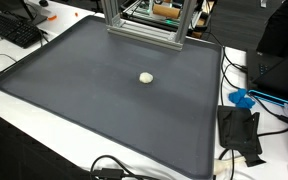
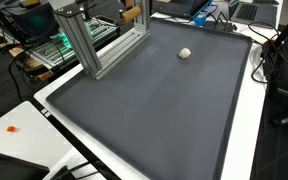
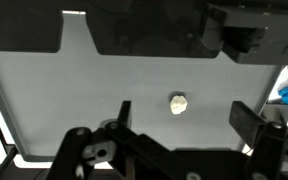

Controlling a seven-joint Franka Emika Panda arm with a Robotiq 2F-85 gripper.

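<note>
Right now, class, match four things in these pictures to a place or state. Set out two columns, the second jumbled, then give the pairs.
1 small white round lump
2 silver aluminium frame
3 bright blue plastic object
4 black gripper

a open, holding nothing
b beside the dark grey mat, not on it
c upright at the mat's edge
d lying alone mid-mat

Pairs: 1-d, 2-c, 3-b, 4-a

Cream ball [image 1: 146, 77], dark grey mat [image 1: 84, 95]
The mat is plain charcoal; the desk [image 1: 14, 125] around it is white, the frame [image 1: 144, 35] at its edge silver.
</note>
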